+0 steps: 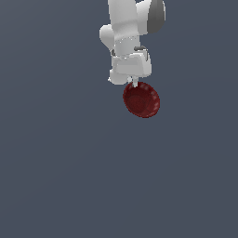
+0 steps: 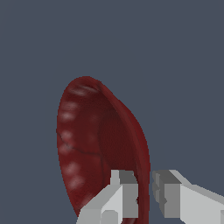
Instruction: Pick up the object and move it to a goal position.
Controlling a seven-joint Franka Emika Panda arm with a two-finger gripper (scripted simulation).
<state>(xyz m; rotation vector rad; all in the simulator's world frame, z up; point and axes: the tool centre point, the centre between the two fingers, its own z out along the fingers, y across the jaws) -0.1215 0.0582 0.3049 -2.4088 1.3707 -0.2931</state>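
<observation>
Wrist view: gripper (image 2: 146,197) fingers pinch the rim of the dark red bowl (image 2: 94,144), which hangs tilted beneath the white arm (image 1: 128,28), so carry step is likely underway; next calls for steady transit w/o slip to goal.

arm (image 1: 132,18) cut by exterior view's top edge; bowl (image 2: 94,144) rim hidden behind claw (image 2: 145,192) fingers

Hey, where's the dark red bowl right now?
In the exterior view the dark red bowl sits upper centre, directly under the white gripper. The wrist view shows its rim pinched between the fingers.
</observation>
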